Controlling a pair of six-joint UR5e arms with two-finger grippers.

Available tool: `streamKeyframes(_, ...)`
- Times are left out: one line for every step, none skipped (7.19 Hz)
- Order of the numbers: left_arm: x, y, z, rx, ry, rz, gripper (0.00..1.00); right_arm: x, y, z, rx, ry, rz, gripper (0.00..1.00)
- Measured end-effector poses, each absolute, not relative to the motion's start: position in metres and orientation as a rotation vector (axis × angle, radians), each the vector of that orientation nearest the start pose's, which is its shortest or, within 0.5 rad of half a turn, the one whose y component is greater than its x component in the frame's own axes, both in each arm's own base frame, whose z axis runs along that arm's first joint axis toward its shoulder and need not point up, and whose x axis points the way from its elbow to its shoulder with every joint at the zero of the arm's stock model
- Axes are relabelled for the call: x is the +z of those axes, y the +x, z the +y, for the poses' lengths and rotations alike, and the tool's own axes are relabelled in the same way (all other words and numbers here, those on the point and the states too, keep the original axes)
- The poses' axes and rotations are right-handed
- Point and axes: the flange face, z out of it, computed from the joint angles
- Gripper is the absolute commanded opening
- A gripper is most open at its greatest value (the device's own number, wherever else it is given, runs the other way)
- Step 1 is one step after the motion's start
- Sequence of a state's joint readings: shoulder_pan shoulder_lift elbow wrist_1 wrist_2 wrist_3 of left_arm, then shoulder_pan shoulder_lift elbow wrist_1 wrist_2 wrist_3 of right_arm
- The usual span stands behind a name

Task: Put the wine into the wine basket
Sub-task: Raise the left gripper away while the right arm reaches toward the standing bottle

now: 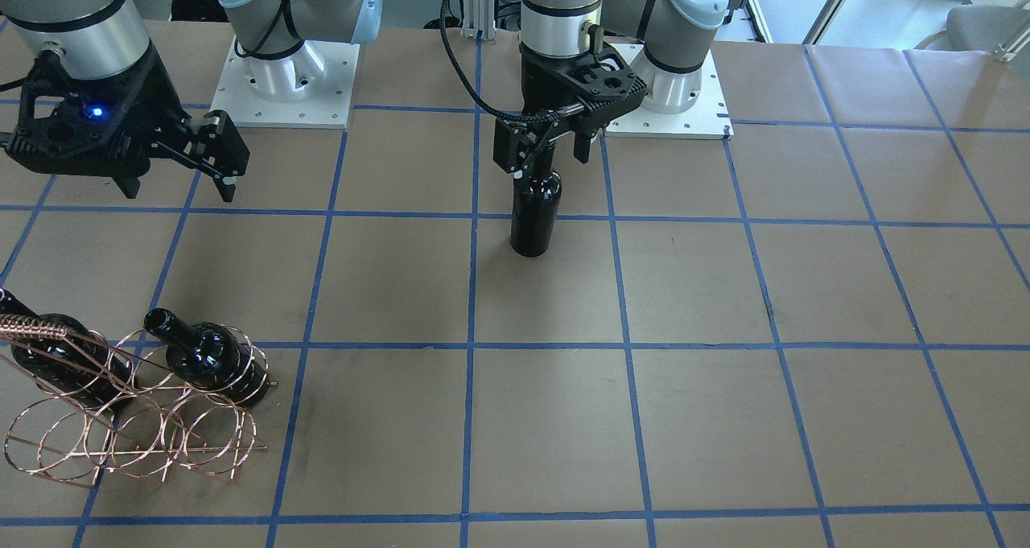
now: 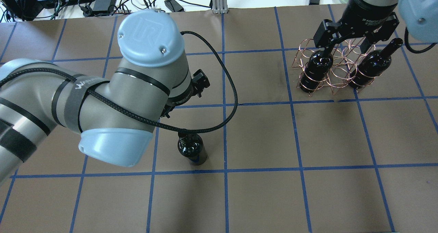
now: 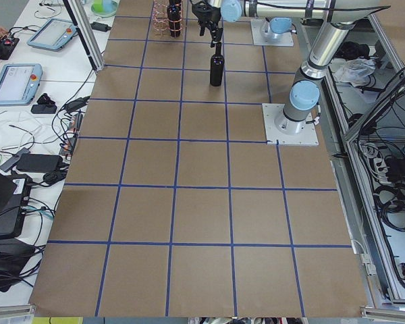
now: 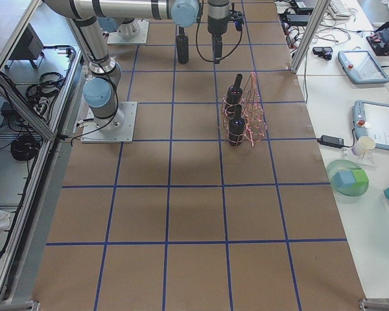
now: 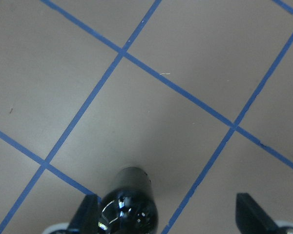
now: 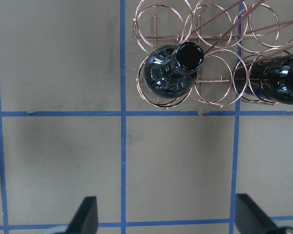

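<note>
The wine bottle (image 1: 534, 214) is near-black and stands upright on the table near the robot's base; it also shows in the overhead view (image 2: 191, 149). My left gripper (image 1: 552, 158) is open, with its fingers off to one side of the bottle's neck. In the left wrist view the bottle (image 5: 128, 207) sits close to one finger (image 5: 90, 214). The copper wire wine basket (image 1: 137, 435) stands at the robot's right and holds two look-alike bottles (image 1: 209, 359) (image 1: 56, 363). My right gripper (image 1: 179, 186) is open and empty above the table near the basket (image 6: 215, 92).
The table is brown paper with a blue tape grid (image 1: 471, 347). The two arm base plates (image 1: 282, 97) (image 1: 684, 105) sit at the robot's edge. In the overhead view the right gripper (image 2: 347, 44) hangs over the basket (image 2: 337, 79). Several basket rings hold nothing.
</note>
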State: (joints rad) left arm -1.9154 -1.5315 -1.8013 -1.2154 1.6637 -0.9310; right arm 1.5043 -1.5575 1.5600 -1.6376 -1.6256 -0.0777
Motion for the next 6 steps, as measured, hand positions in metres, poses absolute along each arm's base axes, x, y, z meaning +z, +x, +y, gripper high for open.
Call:
streamKeyframes(0.445, -0.264, -0.424, -0.269, -0.903, 3.049, 1.0, 0.494, 0.093, -0.512, -0.11, -0.006, 3.197, 1.0)
streamKeyframes(0.459, -0.244, -0.434, -0.236, -0.852, 3.067, 1.0, 0.495, 0.093, -0.512, -0.11, -0.002, 3.2, 1.0)
streamKeyframes(0.475, -0.218, -0.446, -0.188, -0.788, 3.088, 1.0, 0.495, 0.094, -0.511, -0.103, -0.002, 3.204, 1.0)
streamKeyframes(0.491, -0.185, -0.459, -0.103, -0.702, 3.122, 1.0, 0.497, 0.095, -0.508, -0.106, -0.004, 3.201, 1.0)
streamKeyframes(0.505, -0.148, -0.466, -0.01, -0.557, 3.157, 1.0, 0.504, 0.097, -0.503, -0.123, -0.006, 3.198, 1.0)
streamKeyframes(0.512, -0.117, -0.468, 0.067, -0.4, 3.182, 1.0, 0.509, 0.104, -0.497, -0.134, -0.019, 3.192, 1.0)
